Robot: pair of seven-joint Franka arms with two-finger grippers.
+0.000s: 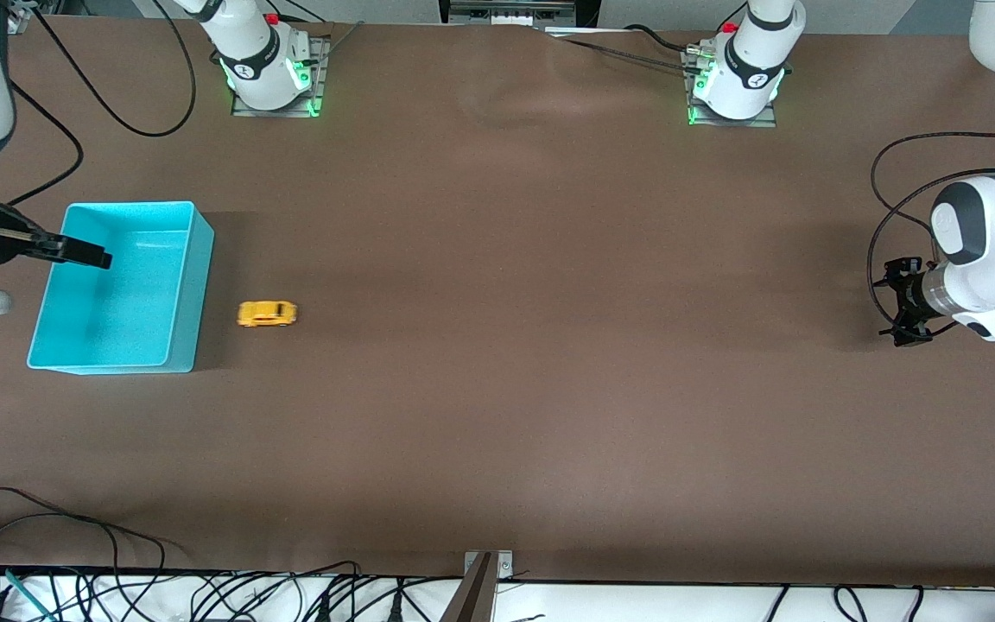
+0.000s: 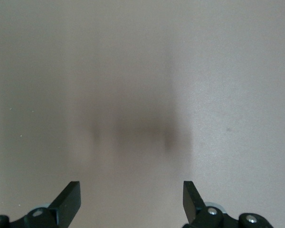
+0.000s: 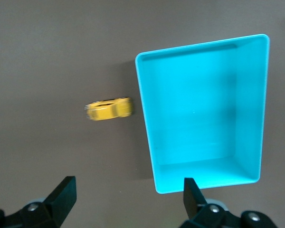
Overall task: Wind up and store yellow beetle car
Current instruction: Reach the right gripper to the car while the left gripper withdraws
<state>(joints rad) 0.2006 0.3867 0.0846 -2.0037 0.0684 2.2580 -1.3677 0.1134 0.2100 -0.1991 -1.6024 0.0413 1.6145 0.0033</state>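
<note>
The yellow beetle car (image 1: 266, 314) stands on the brown table beside the turquoise bin (image 1: 117, 294), on the side toward the left arm's end. The bin holds nothing. My right gripper (image 1: 74, 250) hangs open and empty over the bin's rim at the right arm's end of the table. In the right wrist view the car (image 3: 109, 109) and the bin (image 3: 199, 118) lie well below that gripper (image 3: 128, 192). My left gripper (image 1: 892, 302) waits open and empty above bare table at the left arm's end; the left wrist view shows only tabletop between its fingers (image 2: 132, 194).
Both arm bases (image 1: 269, 60) (image 1: 735, 73) stand along the table's farthest edge from the front camera. Loose cables (image 1: 117, 596) run off the table's nearest edge, where a metal bracket (image 1: 487, 570) sits at the middle. A black cable (image 1: 882, 216) loops by the left arm.
</note>
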